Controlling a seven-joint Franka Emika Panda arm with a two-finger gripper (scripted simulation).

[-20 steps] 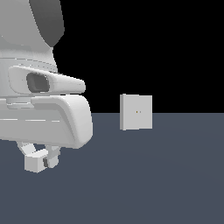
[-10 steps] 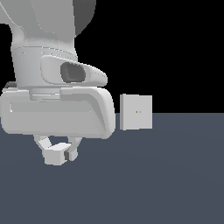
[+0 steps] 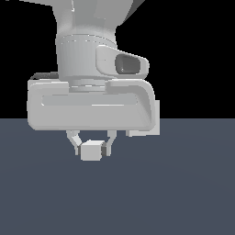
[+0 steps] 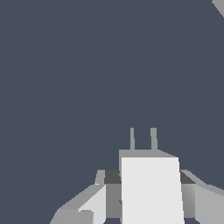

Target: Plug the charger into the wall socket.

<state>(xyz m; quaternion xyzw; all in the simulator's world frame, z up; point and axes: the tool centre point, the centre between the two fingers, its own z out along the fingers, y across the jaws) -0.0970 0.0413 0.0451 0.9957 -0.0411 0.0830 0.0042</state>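
The charger [image 3: 90,152], a small white block, hangs just above the grey floor with my gripper [image 3: 92,148] shut on it. In the wrist view the charger [image 4: 151,190] shows two thin grey prongs [image 4: 132,139] pointing away from the hand, with a finger [image 4: 85,205] on either side. The wall socket [image 3: 157,120] is mostly hidden behind my large white hand in the exterior view. Only a thin strip of its lower and right edge shows, and its holes are covered. It stands farther back than the charger.
A flat dark grey floor [image 3: 183,193] fills the lower half of the exterior view, with black background above. A small pale corner [image 4: 219,5] shows at one edge of the wrist view; what it belongs to cannot be told.
The arm has moved toward the exterior view's right with the charger still held, and the hand now covers most of the wall socket, which was fully visible before.
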